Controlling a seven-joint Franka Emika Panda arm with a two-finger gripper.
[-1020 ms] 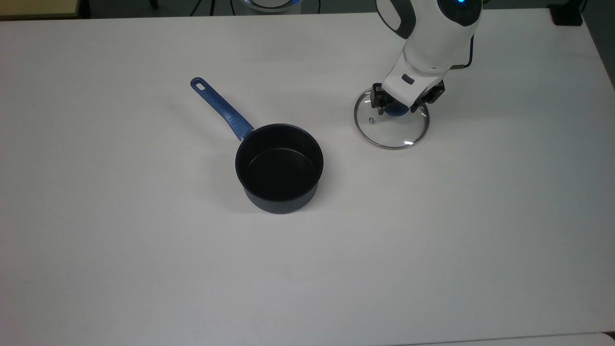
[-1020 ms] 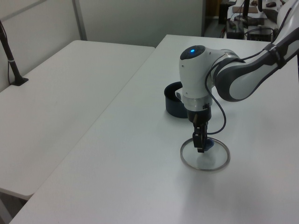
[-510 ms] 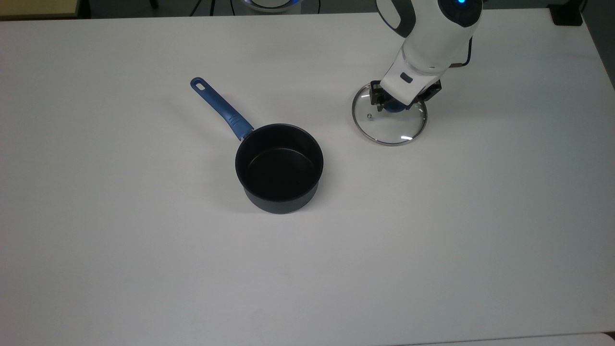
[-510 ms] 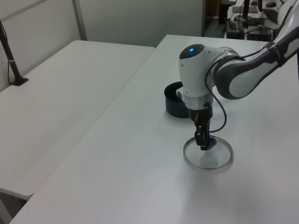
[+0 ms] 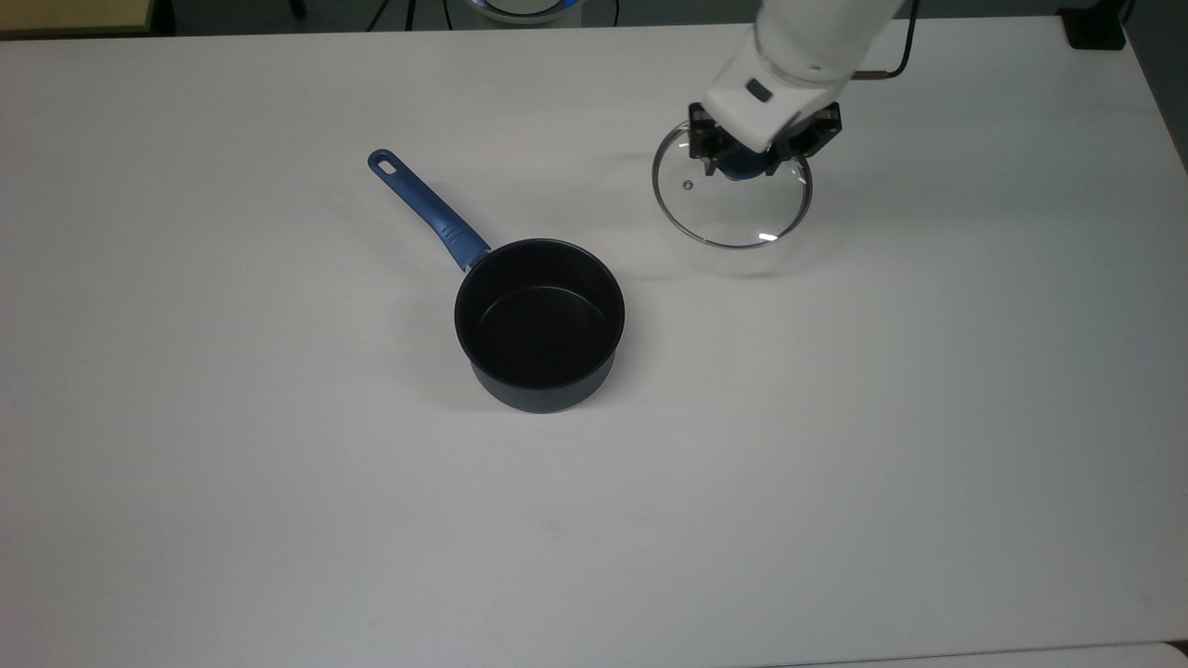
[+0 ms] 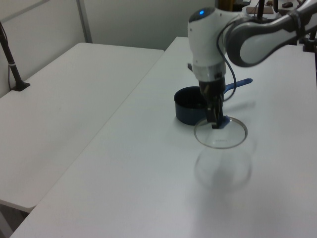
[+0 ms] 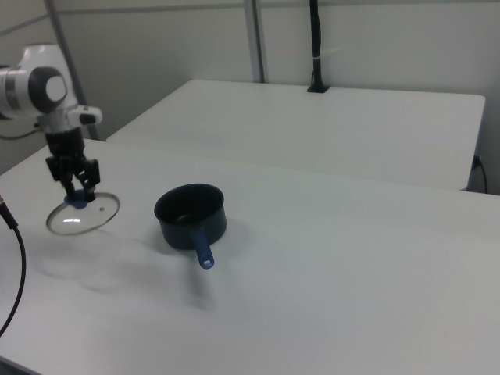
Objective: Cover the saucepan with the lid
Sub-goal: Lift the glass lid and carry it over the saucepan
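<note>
The glass lid with its steel rim hangs level above the table, a faint shadow below it. My gripper is shut on the lid's blue knob. The dark saucepan stands upright and uncovered on the white table, to the lower left of the lid in the top view. Its blue handle points to the top view's upper left.
A second white table stands beside this one. A black post rises from it. A black cable runs along the right view's left edge.
My gripper has lifted the lid off the table and carried it up and to the top view's left. The saucepan has not moved.
</note>
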